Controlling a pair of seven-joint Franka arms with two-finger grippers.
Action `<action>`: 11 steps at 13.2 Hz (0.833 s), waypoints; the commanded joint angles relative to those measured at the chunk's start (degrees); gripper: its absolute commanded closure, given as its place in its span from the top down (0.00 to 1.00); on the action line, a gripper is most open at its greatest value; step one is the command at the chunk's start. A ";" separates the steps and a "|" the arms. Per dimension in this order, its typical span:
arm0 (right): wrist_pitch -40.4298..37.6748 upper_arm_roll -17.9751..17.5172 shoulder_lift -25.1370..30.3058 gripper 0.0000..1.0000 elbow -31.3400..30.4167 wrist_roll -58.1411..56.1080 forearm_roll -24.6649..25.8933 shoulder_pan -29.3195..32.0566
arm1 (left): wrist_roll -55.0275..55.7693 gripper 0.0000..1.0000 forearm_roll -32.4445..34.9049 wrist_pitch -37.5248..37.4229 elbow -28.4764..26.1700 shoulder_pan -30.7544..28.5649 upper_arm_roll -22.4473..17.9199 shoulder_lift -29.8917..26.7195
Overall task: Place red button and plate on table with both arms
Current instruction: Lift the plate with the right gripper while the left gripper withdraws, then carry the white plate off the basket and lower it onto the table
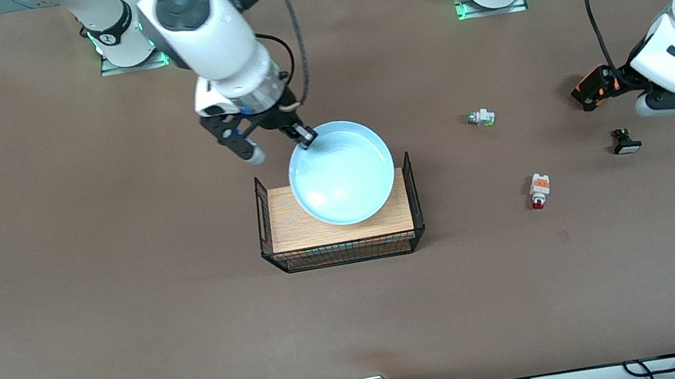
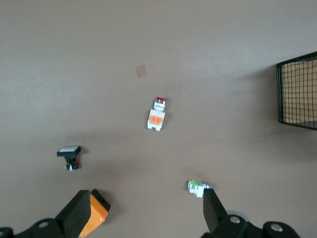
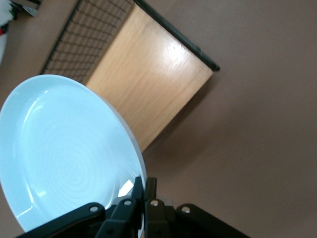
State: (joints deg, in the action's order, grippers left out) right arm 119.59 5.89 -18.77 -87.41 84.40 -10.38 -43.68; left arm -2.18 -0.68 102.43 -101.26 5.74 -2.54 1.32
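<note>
Two things concern this step, and the wire stand [image 1: 340, 230] serves as landmark. The table [image 1: 89, 316] is where the pale blue plate [image 1: 342, 175] must go; it is lifted over the stand's wood top, pinched at its rim by the right gripper [image 1: 305, 137]. Carry it level and well off the stand before lowering. The left gripper [image 1: 654, 92], fingers apart, hovers toward the left arm's end. The red button [image 1: 539, 189] lies on the table between it and the stand.
</note>
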 commanded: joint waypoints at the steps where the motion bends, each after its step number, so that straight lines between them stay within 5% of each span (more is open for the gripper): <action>1: -0.50 -0.35 0.67 0.00 0.83 -6.06 -1.57 3.76 | -1.17 1.00 0.42 -1.71 -2.01 -2.47 0.60 -3.52; 11: -15.71 -0.44 1.11 0.00 -4.42 -70.90 -3.95 33.46 | -1.17 1.00 1.39 -4.71 0.98 -2.75 0.87 -0.54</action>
State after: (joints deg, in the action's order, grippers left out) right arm 104.38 6.67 -18.48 -88.92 22.34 -13.99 -13.71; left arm -2.40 -0.14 97.60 -101.92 3.39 -2.12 -0.76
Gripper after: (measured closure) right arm 0.969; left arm 0.000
